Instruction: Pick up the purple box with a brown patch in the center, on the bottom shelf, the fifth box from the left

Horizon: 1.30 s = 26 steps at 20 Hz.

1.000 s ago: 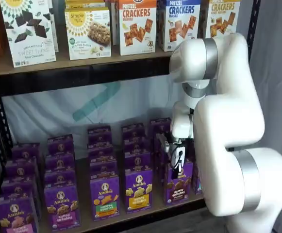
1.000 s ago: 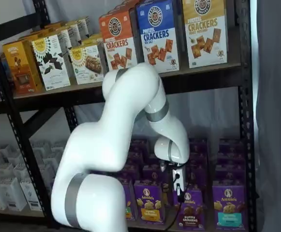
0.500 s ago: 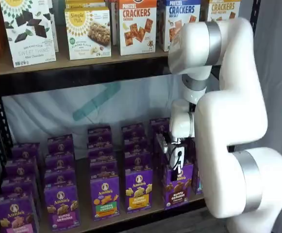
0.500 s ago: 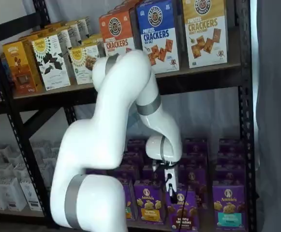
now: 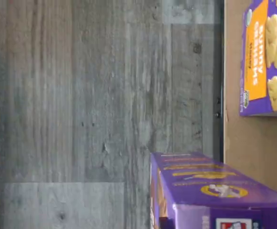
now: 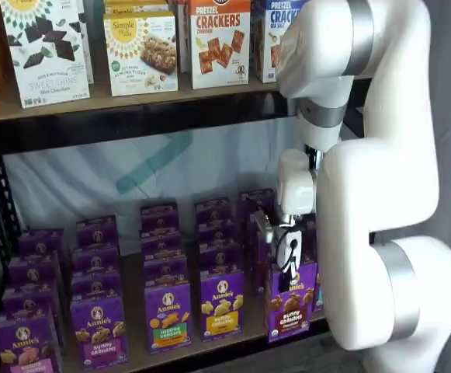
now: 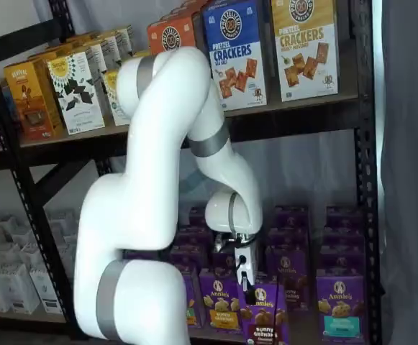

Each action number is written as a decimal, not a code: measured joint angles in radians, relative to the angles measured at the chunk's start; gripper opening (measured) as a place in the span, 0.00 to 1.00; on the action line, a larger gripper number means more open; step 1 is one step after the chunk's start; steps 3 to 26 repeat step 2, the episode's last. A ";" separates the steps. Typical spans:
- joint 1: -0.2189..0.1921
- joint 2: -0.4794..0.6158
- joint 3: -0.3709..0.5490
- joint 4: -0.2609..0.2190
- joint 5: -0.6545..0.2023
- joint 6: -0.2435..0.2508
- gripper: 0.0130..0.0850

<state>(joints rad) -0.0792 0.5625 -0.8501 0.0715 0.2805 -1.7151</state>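
Pulled forward since a moment ago, the purple box [image 6: 291, 302] now sits out past the front edge of the bottom shelf [image 6: 136, 287], clear of its row, with the arm's elbow swung higher. Nearest me, in the wrist view, the carton's purple top [image 5: 210, 188] hangs over the grey plank floor [image 5: 81, 105]. The tool [image 6: 286, 264] is clamped on the box's upper edge, seen in both shelf views [image 7: 250, 284]. Just to the left, the yellow-centred box [image 6: 222, 303] stands in line on the shelf, its neighbours beyond it. Farther up, cracker boxes [image 6: 220, 40] fill the higher shelf. I'd judge the carton light, its thin card walls easily dented and a little slick, so a hold across the narrow top, squeezing gently, suits it best.
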 joint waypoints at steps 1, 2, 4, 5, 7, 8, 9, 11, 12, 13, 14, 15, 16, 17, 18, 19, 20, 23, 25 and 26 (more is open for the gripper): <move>0.004 -0.023 0.026 0.012 -0.007 -0.007 0.22; 0.010 -0.045 0.052 0.021 -0.016 -0.011 0.22; 0.010 -0.045 0.052 0.021 -0.016 -0.011 0.22; 0.010 -0.045 0.052 0.021 -0.016 -0.011 0.22; 0.010 -0.045 0.052 0.021 -0.016 -0.011 0.22; 0.010 -0.045 0.052 0.021 -0.016 -0.011 0.22; 0.010 -0.045 0.052 0.021 -0.016 -0.011 0.22; 0.010 -0.045 0.052 0.021 -0.016 -0.011 0.22; 0.010 -0.045 0.052 0.021 -0.016 -0.011 0.22; 0.010 -0.045 0.052 0.021 -0.016 -0.011 0.22; 0.010 -0.045 0.052 0.021 -0.016 -0.011 0.22; 0.010 -0.045 0.052 0.021 -0.016 -0.011 0.22; 0.010 -0.045 0.052 0.021 -0.016 -0.011 0.22; 0.010 -0.045 0.052 0.021 -0.016 -0.011 0.22; 0.010 -0.045 0.052 0.021 -0.016 -0.011 0.22; 0.010 -0.045 0.052 0.021 -0.016 -0.011 0.22; 0.010 -0.045 0.052 0.021 -0.016 -0.011 0.22; 0.010 -0.045 0.052 0.021 -0.016 -0.011 0.22; 0.010 -0.045 0.052 0.021 -0.016 -0.011 0.22; 0.010 -0.045 0.052 0.021 -0.016 -0.011 0.22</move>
